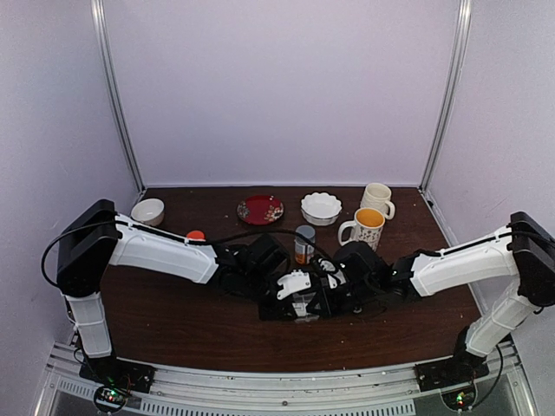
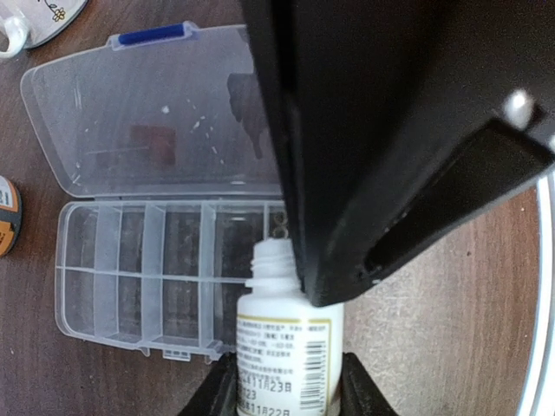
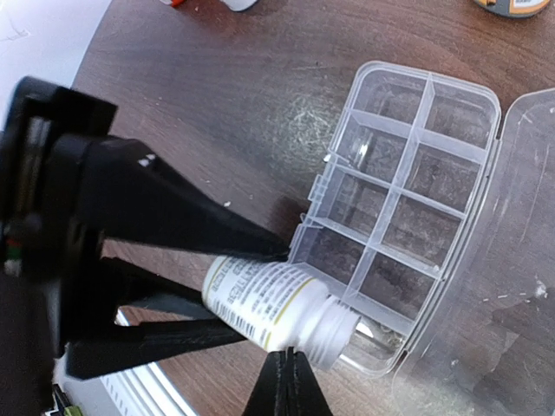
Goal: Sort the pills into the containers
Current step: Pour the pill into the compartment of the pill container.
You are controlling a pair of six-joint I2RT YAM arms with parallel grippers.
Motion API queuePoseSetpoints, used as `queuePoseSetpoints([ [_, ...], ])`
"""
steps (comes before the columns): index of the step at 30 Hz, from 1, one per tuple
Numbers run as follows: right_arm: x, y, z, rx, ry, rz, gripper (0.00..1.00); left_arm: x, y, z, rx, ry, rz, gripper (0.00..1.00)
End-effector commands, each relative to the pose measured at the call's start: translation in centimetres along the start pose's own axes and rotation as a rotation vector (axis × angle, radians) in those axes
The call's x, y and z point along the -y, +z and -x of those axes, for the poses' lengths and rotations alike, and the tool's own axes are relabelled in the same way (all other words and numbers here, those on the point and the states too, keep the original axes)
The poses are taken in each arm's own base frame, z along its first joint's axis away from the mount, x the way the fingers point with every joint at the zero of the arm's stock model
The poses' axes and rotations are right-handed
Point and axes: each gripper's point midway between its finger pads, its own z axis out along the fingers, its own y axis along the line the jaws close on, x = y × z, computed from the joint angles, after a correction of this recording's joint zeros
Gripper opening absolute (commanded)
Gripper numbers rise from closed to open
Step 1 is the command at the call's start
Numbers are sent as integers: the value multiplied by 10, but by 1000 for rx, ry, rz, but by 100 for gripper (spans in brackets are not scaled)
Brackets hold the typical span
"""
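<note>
**Presently: uncapped bottle tipped at the end of the pill box**

Mid-table, both arms meet over the clear organizer box [image 2: 104, 299], which lies flat on the dark wood table [image 1: 191, 321]. Its hinged lid [image 2: 130, 121] is thrown fully open toward 12 o'clock in the left wrist view, with a blue latch [image 2: 152, 35] on the lid's far edge.

The left gripper [image 2: 286, 368] is partly closed, its two fingers clamped on either side of a small white bottle [image 3: 260, 299] with a printed label. The bottle has no cap on; its threaded neck is bare. It is tilted well over, and in the right wrist view the mouth points toward 4 o'clock. The mouth sits at the rim of the compartments [image 3: 408, 195], over the end of the tray at 3 o'clock in the left wrist view.

The right gripper [image 3: 286, 377] has its jaws pressed fully together and holds nothing. Its tip comes up from 6 o'clock right beside the bottle's neck; whether it touches cannot be told.

The pills are too small to make out for certain in any view.

From the table's middle, an orange pill bottle [image 1: 303, 244] stands at 12 o'clock just beyond the grippers. A red plate [image 1: 260, 209] and a scalloped white bowl [image 1: 321, 208] are farther back. Two mugs [image 1: 371, 217] are at 1 o'clock and a small bowl [image 1: 147, 211] is at 10 o'clock.
</note>
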Motion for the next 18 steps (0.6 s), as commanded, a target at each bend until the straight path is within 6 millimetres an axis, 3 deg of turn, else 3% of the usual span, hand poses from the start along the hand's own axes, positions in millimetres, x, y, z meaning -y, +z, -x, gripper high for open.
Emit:
queuePoseSetpoints([
  [1, -9, 5, 14, 31, -4, 16, 0, 11, 7, 3, -3, 35, -34, 0],
  [6, -9, -4, 19, 65, 9, 25, 0, 11, 7, 2, -4, 37, -35, 0],
  [11, -16, -22, 37, 139, 28, 79, 0, 11, 7, 2, -6, 37, -35, 0],
  [18, -23, -17, 35, 123, 44, 139, 0, 10, 8, 2, -8, 37, -33, 0],
])
